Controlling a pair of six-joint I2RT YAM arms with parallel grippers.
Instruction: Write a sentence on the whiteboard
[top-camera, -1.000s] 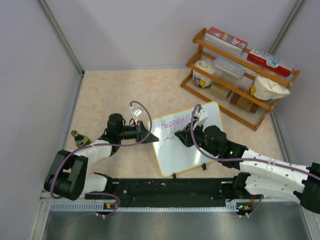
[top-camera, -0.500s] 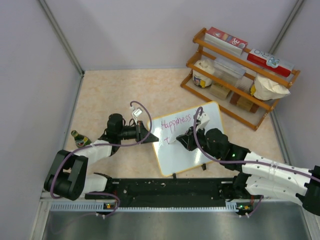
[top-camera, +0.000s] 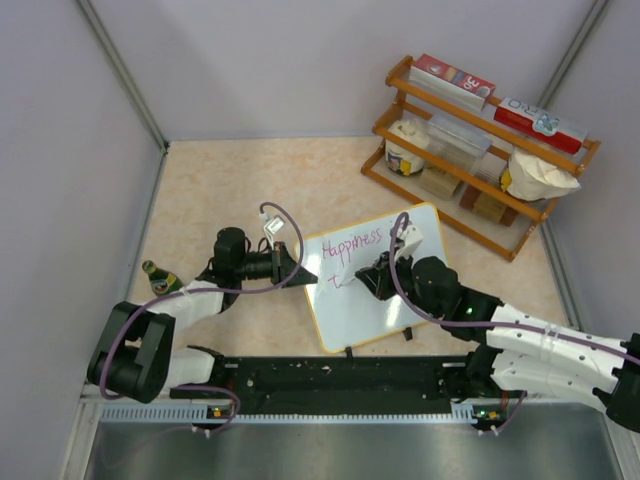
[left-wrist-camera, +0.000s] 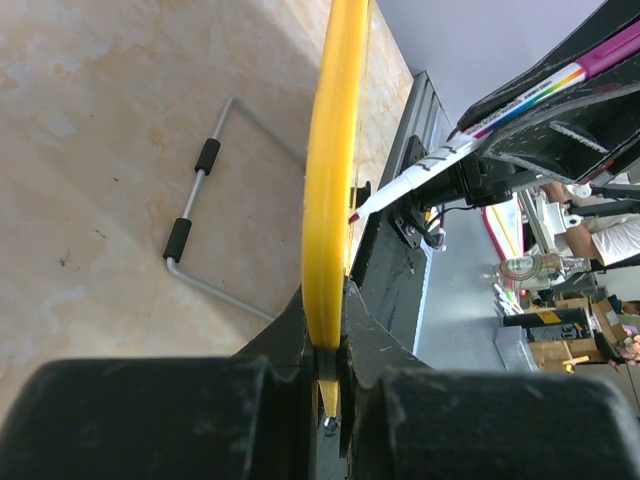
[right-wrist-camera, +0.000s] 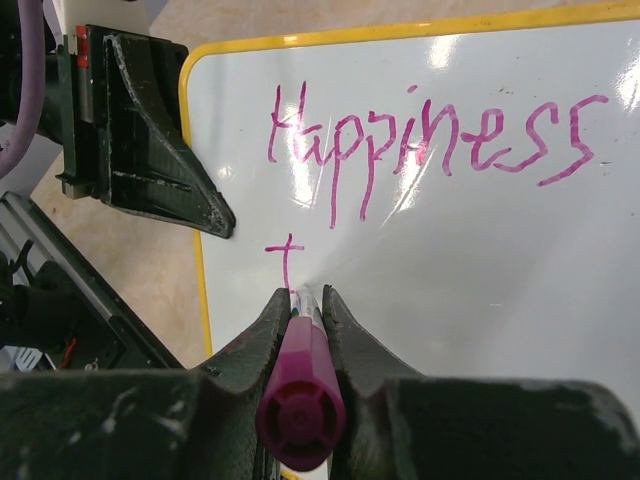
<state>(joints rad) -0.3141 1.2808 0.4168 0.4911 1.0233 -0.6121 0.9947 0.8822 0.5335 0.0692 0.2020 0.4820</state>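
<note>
We hold one whiteboard (top-camera: 372, 312), mid-table, left edge clamped in our left gripper (top-camera: 305, 273); our right gripper (right-wrist-camera: 300, 297), closed on a pink marker (right-wrist-camera: 300, 405), sets its tip at a lone "t" under "Happiness", bare board running rightward along the long axis.

whiteboard (top-camera: 352, 312) | yellow-framed | seemingly propped, tilted | reads "Happiness", "t"

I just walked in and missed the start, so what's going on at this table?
Two robot arms are writing on a whiteboard. The left gripper clamps the board's yellow edge, steadying it. The right gripper holds a pink marker with its tip down by the board. "Happiness" is written on the top line, and a lone "t" starts the second.
</note>
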